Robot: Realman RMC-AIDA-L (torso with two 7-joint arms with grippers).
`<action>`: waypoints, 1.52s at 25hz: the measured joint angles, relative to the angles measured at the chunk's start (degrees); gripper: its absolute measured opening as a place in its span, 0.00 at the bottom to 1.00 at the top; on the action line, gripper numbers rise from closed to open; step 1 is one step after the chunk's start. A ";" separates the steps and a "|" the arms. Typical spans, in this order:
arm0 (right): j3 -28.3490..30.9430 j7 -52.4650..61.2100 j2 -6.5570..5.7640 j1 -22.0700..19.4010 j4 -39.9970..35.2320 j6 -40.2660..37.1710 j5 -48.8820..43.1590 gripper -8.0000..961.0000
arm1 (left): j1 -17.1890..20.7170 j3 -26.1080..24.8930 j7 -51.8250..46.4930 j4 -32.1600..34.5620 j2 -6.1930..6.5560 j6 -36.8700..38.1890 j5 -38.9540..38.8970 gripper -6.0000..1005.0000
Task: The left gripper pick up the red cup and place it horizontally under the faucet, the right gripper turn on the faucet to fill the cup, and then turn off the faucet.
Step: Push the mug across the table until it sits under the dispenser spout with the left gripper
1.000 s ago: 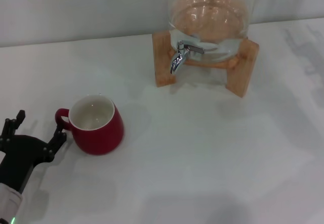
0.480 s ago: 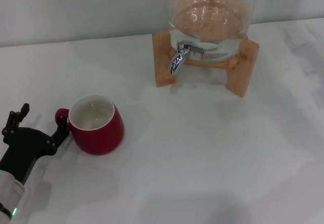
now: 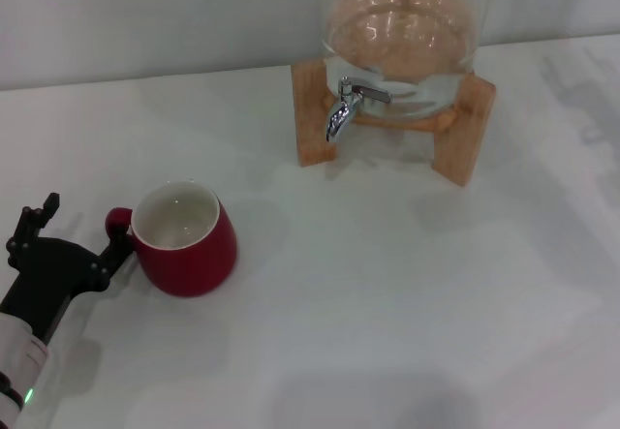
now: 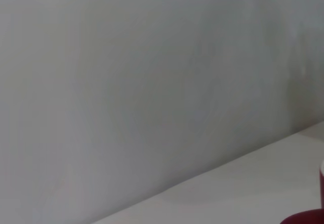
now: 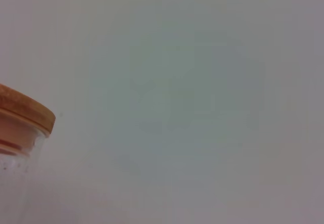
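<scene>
1. In the head view, the red cup [image 3: 182,238] is seen standing upright on the white desk [image 3: 387,284], toward the robot's left, with its white inside showing and its small loop handle turned to the left.
2. In the same view, the left end effector [image 3: 76,228] is found at the left edge of the desk, just beside the cup. Its fingers are spread wide: one black fingertip [image 3: 118,242] lies at the cup's handle, and the other stands well out to the left. Nothing is gripped. Whether the near fingertip actually touches the handle cannot be told.
3. Farther back and to the right, the faucet [image 3: 343,107] is seen on the front of a clear glass dispenser [image 3: 402,32], which is carried by a wooden stand [image 3: 465,138]. The spout is curved downward over bare desk, and the cup is well apart from it.
4. In the left wrist view, a plain pale wall is mostly shown, with a strip of the desk below it. A small dark red sliver of the cup [image 4: 306,217] is caught at one corner. The end effector's own fingers are not shown here.
5. In the right wrist view, a wooden lid [image 5: 25,114] on the glass dispenser is seen at one edge, against a pale wall. The right end effector is not seen in any view.
</scene>
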 joint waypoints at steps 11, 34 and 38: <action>0.00 -0.03 0.00 0.37 0.24 0.00 0.00 0.68 | -0.50 -0.49 0.42 0.01 -0.18 0.02 -0.84 0.73; -0.14 0.11 0.00 0.51 0.36 0.00 0.00 0.68 | -2.79 -0.49 0.00 0.71 -0.25 -0.19 -3.55 0.11; -0.45 0.12 0.00 0.55 0.37 0.01 -0.01 0.68 | -5.06 -0.46 -0.11 1.83 -0.19 0.30 -3.31 0.11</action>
